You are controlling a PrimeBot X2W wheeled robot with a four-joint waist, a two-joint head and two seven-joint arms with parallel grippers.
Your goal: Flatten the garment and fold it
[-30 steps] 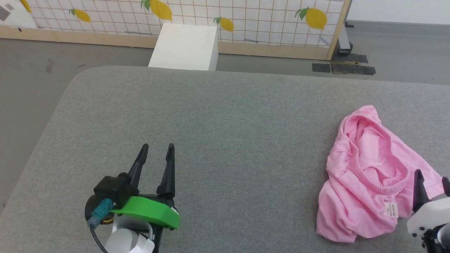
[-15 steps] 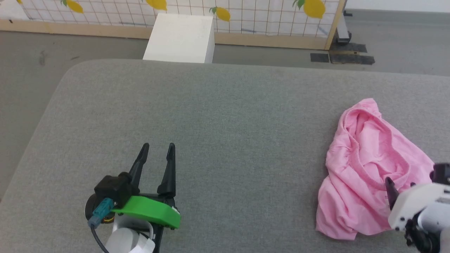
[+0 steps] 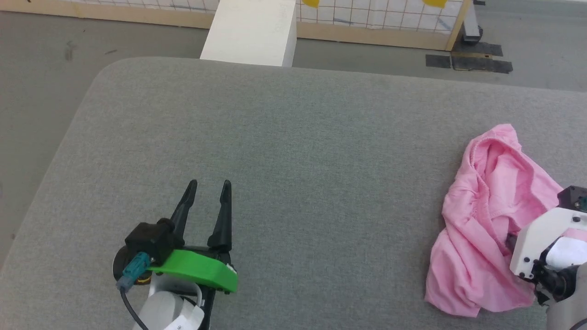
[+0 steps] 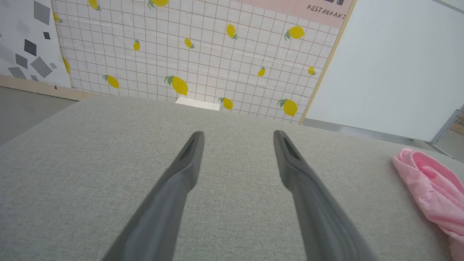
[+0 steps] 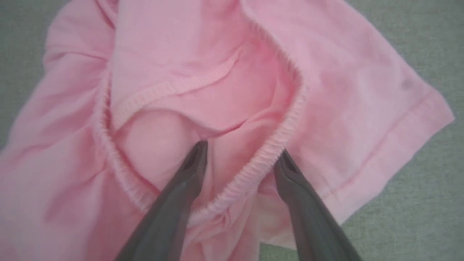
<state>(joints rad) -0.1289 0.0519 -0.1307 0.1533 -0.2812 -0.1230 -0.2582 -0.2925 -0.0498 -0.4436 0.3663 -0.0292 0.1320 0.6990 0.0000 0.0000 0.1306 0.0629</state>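
Observation:
The garment is a crumpled light pink cloth lying at the right of the grey table; it also shows at the right edge of the left wrist view. In the right wrist view my right gripper is open and pressed down into the garment. One finger sits inside the gathered elastic waistband, the other outside it. From the head, its white housing covers the fingers. My left gripper rests open over bare table at the lower left, far from the cloth, with nothing between its fingers.
A white box stands on the floor just beyond the table's far edge. Behind it is a lemon-patterned wall panel. The table's left corner is rounded, with grey floor around it.
The head camera has tilted down. My right gripper has moved forward and down onto the garment, and its fingers now straddle the waistband. The left gripper has not moved.

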